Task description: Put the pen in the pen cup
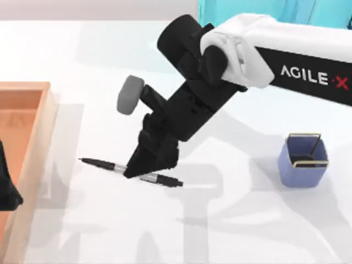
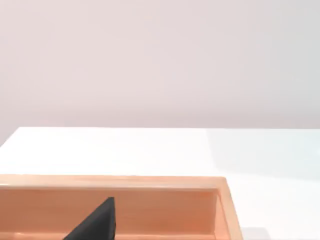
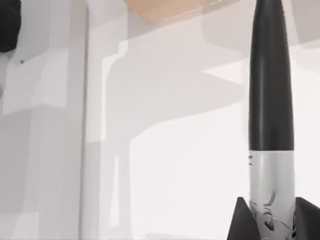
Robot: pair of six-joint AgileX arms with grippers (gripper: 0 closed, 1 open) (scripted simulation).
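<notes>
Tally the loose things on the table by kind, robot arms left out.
Pen: 1
Pen cup: 1
Orange wooden tray: 1
Turquoise shelf: 1
Total: 4

White table (image 1: 247, 231) (pale wall (image 2: 160, 60) behind)

A rendered desk-like setting: a bare white table (image 1: 247, 231) under a blank pale wall, an orange wooden tray (image 1: 33, 143) far left of the claw, a turquoise shelf (image 1: 330, 14) behind it.
</notes>
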